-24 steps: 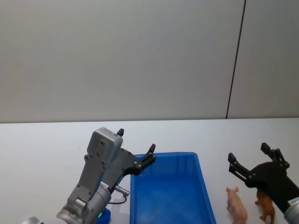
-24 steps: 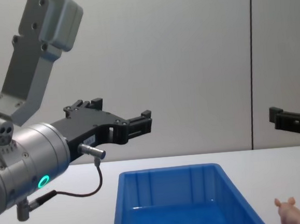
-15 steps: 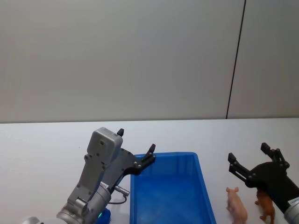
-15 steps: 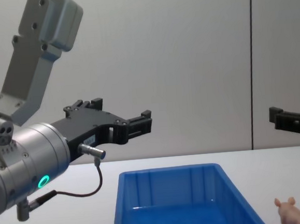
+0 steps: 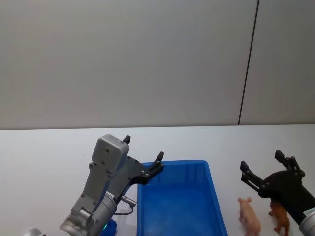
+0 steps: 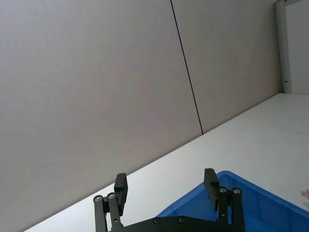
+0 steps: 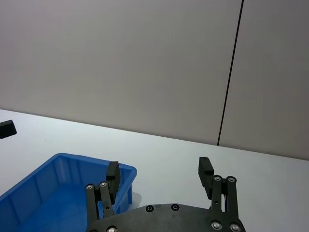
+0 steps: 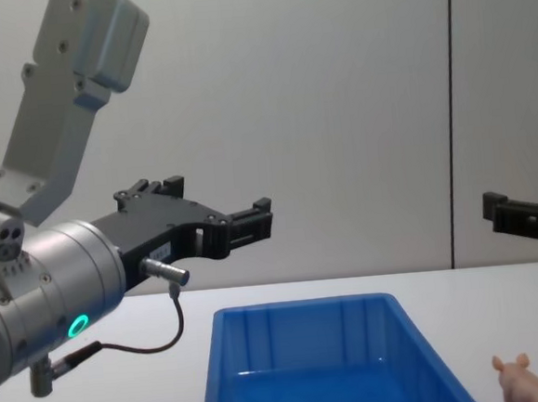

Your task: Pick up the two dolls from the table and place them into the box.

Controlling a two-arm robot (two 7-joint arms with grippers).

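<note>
Grey wall panels backed the white worktop (image 5: pixel 49 157), where the blue box (image 5: pixel 183 162) sat at the near middle. Its jaws spread and empty, the left gripper (image 5: pixel 143 146) hovered by the box's far left corner, with the blue doll (image 5: pixel 112 227) under that arm, just left of the box. The right gripper (image 5: pixel 261 159), likewise released, hung right of the box above the brown doll (image 5: pixel 281 217), beside a pink pig figure (image 5: pixel 248 216).

Nothing has shifted since the earlier pictures: the left claw (image 5: pixel 143 148), the right claw (image 5: pixel 261 160) and the box (image 5: pixel 172 163) sit exactly as before.
</note>
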